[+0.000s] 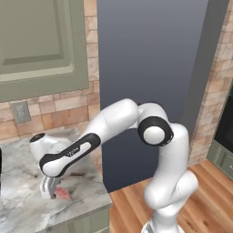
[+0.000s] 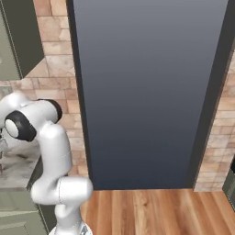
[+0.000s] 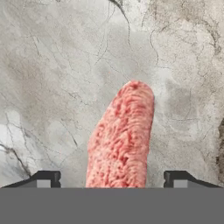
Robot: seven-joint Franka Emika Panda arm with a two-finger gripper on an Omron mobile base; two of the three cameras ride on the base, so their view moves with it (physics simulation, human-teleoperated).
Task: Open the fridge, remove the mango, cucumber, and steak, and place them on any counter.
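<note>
Arm bent low over counter (image 1: 27,200) | gripper (image 3: 112,177) pointing down, jaws wide, straddling steak (image 3: 120,140) lying flat

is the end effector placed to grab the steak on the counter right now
Probably yes. The end effector hangs open right over the steak, one finger on each side of it, and the steak lies flat on the marbled counter with nothing in between.

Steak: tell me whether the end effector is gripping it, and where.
Not held. The steak lies on the counter between the open end effector fingertips, apart from both.
</note>
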